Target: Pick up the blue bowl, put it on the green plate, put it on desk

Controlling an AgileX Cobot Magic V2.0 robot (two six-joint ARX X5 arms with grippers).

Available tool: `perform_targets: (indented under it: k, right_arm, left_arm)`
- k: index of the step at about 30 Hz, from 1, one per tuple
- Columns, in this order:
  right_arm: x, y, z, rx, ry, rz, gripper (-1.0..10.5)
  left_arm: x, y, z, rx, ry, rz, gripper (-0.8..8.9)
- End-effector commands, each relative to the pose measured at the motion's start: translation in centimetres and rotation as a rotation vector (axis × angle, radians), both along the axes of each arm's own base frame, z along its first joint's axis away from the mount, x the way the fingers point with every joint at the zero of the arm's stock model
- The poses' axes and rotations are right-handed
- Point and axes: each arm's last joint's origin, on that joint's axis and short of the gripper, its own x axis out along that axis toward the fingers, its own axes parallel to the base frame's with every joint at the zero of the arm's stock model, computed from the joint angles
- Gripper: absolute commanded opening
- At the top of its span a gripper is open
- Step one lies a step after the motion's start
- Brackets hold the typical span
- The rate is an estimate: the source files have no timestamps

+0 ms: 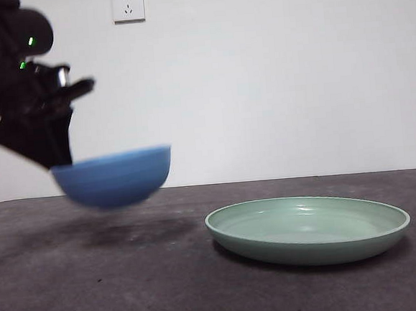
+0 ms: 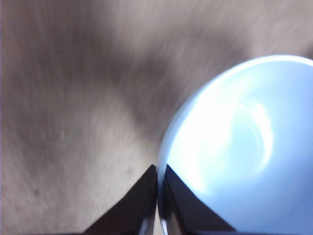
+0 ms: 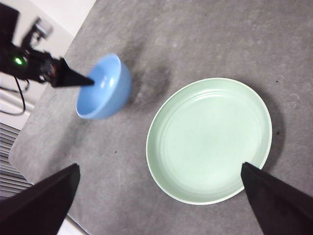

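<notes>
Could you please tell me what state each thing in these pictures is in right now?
Round, deep blue bowl: lifted clear of the desk, upright, empty, held by its rim.
Wide, shallow pale green plate: resting flat on the desk, empty, apart from the bowl.
Dark grey matte desk: bears only the plate.
Left end effector: shut on the bowl's rim.
Right end effector: open, clear of the plate, holding nothing.

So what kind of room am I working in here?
Likely a bare indoor test bench: a dark grey desk, a plain white wall with an outlet, and only a blue bowl and green plate.
</notes>
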Motion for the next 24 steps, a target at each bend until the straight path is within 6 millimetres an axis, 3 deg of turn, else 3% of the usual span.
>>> perform_targets:
  k: [1, 6, 10, 17, 24]
  right_arm:
    - [0.0, 0.0, 0.5, -0.002, -0.016, 0.003, 5.3]
    - [0.0, 0.0, 0.4, -0.007, -0.001, -0.004, 5.3]
    - [0.0, -0.1, 0.3, -0.021, 0.007, -0.021, 5.3]
    - [-0.6, -0.1, 0.1, -0.027, 0.053, -0.024, 5.3]
    - [-2.0, -0.2, 0.2, -0.072, 0.05, -0.068, 5.3]
  left_arm:
    - [0.8, -1.0, 2.4, -0.003, -0.045, -0.025, 0.15]
    - [0.3, -3.3, 6.4, -0.015, -0.078, -0.077, 0.15]
    - [-0.3, -6.5, 7.8, -0.045, -0.101, -0.134, 0.15]
    - [-1.2, -13.5, 6.7, -0.048, -0.073, -0.3, 0.15]
    - [-0.7, -19.4, 3.9, 0.026, -0.042, -0.39, 0.15]
